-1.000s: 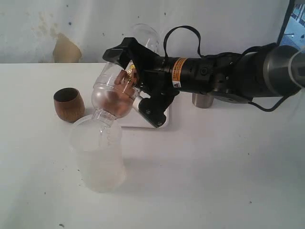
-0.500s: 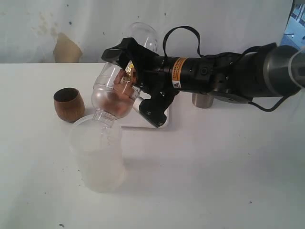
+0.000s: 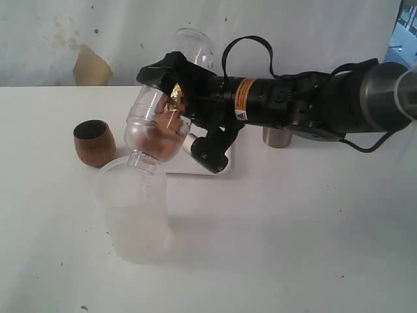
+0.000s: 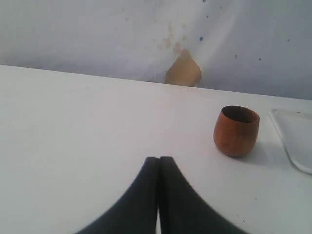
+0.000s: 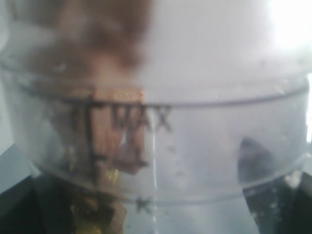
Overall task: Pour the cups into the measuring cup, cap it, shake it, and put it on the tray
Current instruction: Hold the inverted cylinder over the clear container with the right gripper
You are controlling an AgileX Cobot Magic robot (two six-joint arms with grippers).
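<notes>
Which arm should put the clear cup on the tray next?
Right. The right gripper holds the clear cup, close by the tray. The left gripper is shut, empty, well away from the wooden cup.

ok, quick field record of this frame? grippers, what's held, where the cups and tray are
right gripper: shut on measuring cup, tilted, narrow end down at frosted tub mouth
left gripper: shut, holding nothing
wooden cup: upright, left of tub
steel tumbler: behind right arm, partly hidden
tray: behind tub, partly hidden by right gripper
</notes>
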